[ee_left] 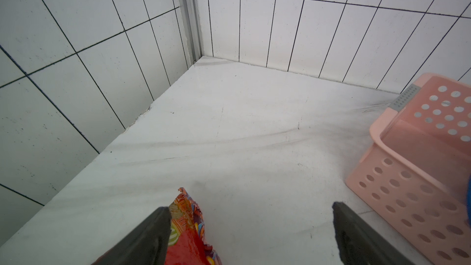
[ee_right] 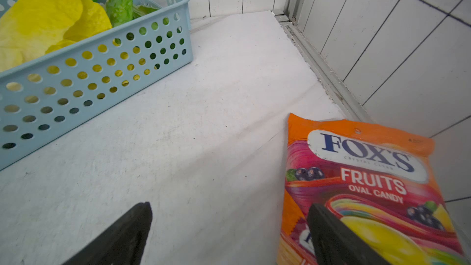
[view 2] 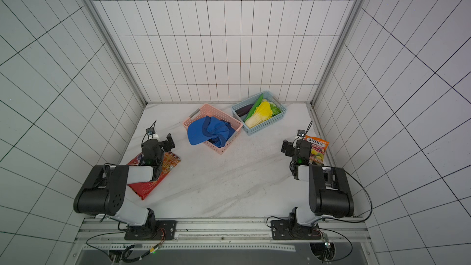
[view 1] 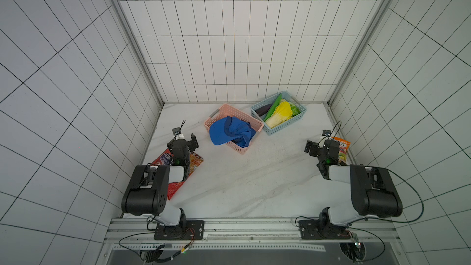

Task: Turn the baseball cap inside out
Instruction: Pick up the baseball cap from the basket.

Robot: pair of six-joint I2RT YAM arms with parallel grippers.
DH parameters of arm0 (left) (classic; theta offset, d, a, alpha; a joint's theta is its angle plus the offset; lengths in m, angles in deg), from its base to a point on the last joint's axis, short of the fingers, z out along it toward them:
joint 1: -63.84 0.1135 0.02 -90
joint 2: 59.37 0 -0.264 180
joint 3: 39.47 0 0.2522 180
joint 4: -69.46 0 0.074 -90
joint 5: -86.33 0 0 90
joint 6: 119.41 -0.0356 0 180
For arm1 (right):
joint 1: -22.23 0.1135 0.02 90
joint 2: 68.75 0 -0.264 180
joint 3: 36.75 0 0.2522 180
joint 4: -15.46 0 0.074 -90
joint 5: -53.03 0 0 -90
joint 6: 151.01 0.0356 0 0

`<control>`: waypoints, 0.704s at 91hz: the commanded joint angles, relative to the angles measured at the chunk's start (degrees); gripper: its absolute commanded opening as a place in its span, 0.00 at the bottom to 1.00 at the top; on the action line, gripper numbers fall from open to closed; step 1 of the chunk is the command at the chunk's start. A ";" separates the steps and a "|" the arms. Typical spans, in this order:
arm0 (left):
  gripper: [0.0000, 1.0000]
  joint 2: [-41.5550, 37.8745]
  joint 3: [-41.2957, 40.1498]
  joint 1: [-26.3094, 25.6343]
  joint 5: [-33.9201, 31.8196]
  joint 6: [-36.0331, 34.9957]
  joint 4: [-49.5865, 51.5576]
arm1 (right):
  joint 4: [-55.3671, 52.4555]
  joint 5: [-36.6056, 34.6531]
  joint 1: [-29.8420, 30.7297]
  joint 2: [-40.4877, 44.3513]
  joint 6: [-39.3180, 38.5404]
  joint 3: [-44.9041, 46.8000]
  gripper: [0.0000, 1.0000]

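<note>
Baseball cap [view 1: 229, 131], blue. In both top views it lies crumpled in the pink basket [view 1: 244, 112] at the table's 12 o'clock, its brim overhanging the rim toward 8 o'clock. Left gripper [view 1: 188, 139] is at 9 o'clock and right gripper [view 1: 314, 144] at 3 o'clock, both well apart from it.
Left wrist view: jaws spread, empty, above a red snack bag [ee_left: 188, 228].
Right wrist view: jaws spread, empty, above a candy bag [ee_right: 369, 174].
Progress, judged: nothing begun; reaching, grasping and turning all remain.
</note>
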 commanded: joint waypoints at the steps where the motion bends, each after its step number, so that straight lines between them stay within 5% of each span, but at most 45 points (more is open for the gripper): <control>1: 0.98 -8.43 5.04 0.21 1.21 -1.15 11.31 | -8.88 -4.68 -0.68 7.86 2.65 -4.53 0.99; 15: 0.98 -19.25 10.43 -0.02 10.75 -4.51 28.96 | -24.35 0.86 -0.73 19.02 12.54 -9.79 0.99; 32: 0.98 -26.72 10.95 -7.79 29.52 -15.52 37.81 | -39.99 20.77 3.98 23.43 17.21 -14.53 0.99; 47: 0.98 -24.56 12.56 -21.98 25.95 -28.27 46.13 | -47.90 13.71 21.39 26.62 13.01 -15.21 0.99; 64: 0.98 -16.69 15.26 -27.22 20.47 -32.54 46.22 | -48.04 9.21 31.24 28.66 15.79 -14.04 0.99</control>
